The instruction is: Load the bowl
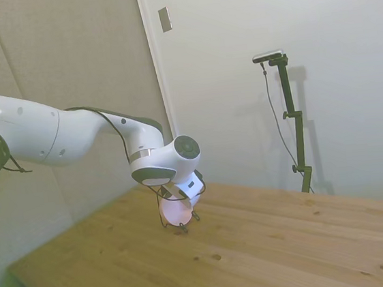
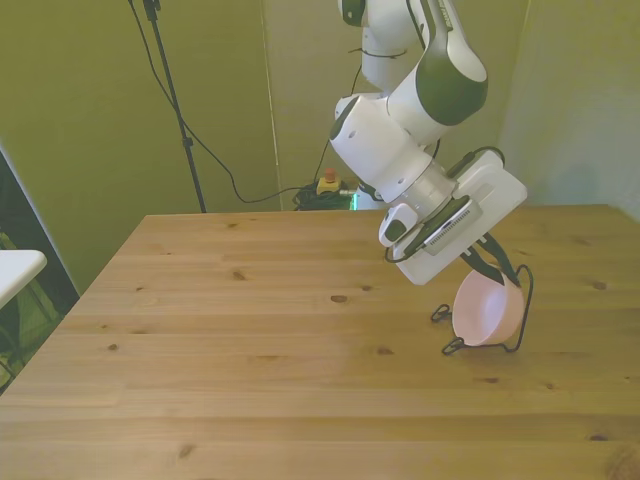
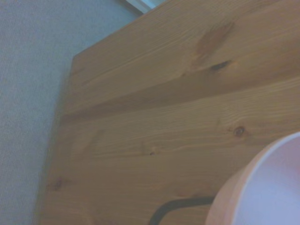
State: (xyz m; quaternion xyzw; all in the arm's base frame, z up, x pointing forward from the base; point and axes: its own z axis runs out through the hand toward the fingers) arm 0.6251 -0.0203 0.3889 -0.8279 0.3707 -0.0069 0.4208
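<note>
The pale pink bowl [image 2: 487, 308] stands tilted on its edge inside a thin black wire rack [image 2: 528, 300] on the wooden table, toward the front view's right. My gripper [image 2: 488, 265] comes down from above, its dark fingers closed on the bowl's upper rim. In the side view the bowl [image 1: 177, 212] shows just under the wrist, with the gripper [image 1: 176, 194] mostly hidden by the hand. The wrist view catches the bowl's rim [image 3: 267, 187] and a piece of rack wire [image 3: 173, 206] from close by.
The table [image 2: 250, 330] stretches bare and wide toward the front view's left. Its far edge runs close to the wall [image 1: 260, 143]. A white surface [image 2: 15, 265] pokes in off the table's left side.
</note>
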